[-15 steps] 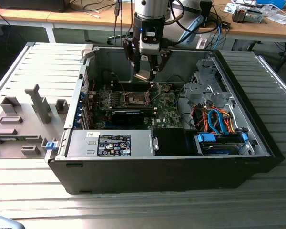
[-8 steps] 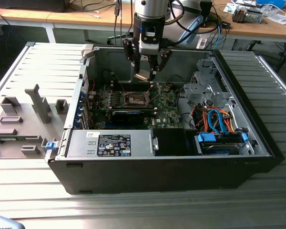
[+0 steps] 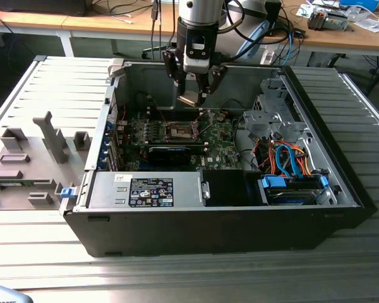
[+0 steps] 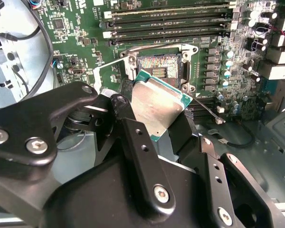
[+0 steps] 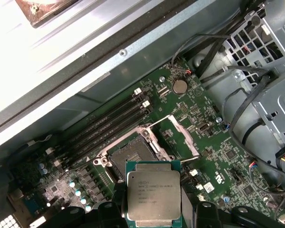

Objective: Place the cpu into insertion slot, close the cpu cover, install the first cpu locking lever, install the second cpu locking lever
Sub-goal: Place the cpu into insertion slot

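Gripper (image 3: 194, 90) fingers are clamped on the cpu (image 3: 189, 100), which in the exterior view hangs tilted inside the open computer case (image 3: 341, 145), above the insertion slot (image 3: 179, 130) and apart from it, a little toward the exterior view's right. A sticker (image 3: 150, 191) on the metal box at the case's near side carries print and symbols, too small to make out. In the second wrist view the cpu (image 4: 156, 107) sits slanted between the black fingers (image 4: 133, 137), its silvery face up and its green edge showing, with the dark slot (image 4: 157, 64) uncovered just beyond it and the cpu cover (image 4: 109, 63) swung open to one side. To seat the chip well, I judge it must first be levelled and squared to the slot's rim, then lowered straight without sliding, since a slanted corner could catch the contacts. White lettering dots the green motherboard (image 4: 80, 28), too small to read. In the first wrist view the cpu (image 5: 153, 194) overlaps the slot's (image 5: 128, 159) near corner, with the open cover (image 5: 184, 134) clear of its path; several lines of engraved text cross the chip's face.
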Tool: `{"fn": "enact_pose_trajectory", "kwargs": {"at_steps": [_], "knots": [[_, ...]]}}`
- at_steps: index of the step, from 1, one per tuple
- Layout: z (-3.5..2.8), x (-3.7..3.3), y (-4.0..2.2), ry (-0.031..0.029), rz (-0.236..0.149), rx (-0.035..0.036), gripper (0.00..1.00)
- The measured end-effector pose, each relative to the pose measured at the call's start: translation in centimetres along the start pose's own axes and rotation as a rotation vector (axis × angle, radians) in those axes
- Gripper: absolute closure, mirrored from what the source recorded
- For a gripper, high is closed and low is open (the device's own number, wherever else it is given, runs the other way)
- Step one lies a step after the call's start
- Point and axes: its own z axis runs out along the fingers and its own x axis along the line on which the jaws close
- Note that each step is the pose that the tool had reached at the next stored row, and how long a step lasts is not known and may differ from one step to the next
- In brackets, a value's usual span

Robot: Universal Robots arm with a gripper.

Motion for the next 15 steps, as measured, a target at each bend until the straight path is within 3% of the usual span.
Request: {"fn": "enact_pose_trajectory", "kwargs": {"at_steps": [15], "knots": [[0.0,0.0,0.0,0.0001,0.012,0.0,0.45]]}}
